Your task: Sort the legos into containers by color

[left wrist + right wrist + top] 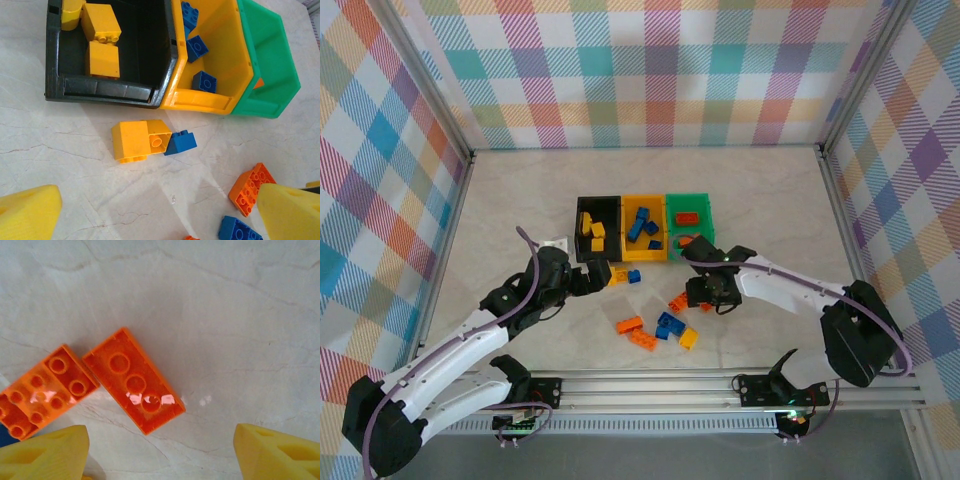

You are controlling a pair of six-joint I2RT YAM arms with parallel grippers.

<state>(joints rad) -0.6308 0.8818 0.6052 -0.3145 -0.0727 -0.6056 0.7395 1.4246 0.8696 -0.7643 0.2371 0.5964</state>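
Right gripper (pixel 161 452) hangs wide open just over the orange lego (pixel 134 387) lying flat on the table (pixel 225 315), spread to straddle it, looks lined up for a grab, green bin (pixel 714 215) near

I log three bins (pixel 644 256). The black bin (pixel 110 90) holds three yellow legos (pixel 100 22); just in front of the yellow bin, one blue lego (pixel 181 142).

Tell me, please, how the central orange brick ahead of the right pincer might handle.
This orange brick looks like hard plastic, so probably stiff and light. Glare on its glossy face suggests it may slip in the right pincer. Lying flat, it should slide, not roll, perhaps nudging the neighbouring orange brick.
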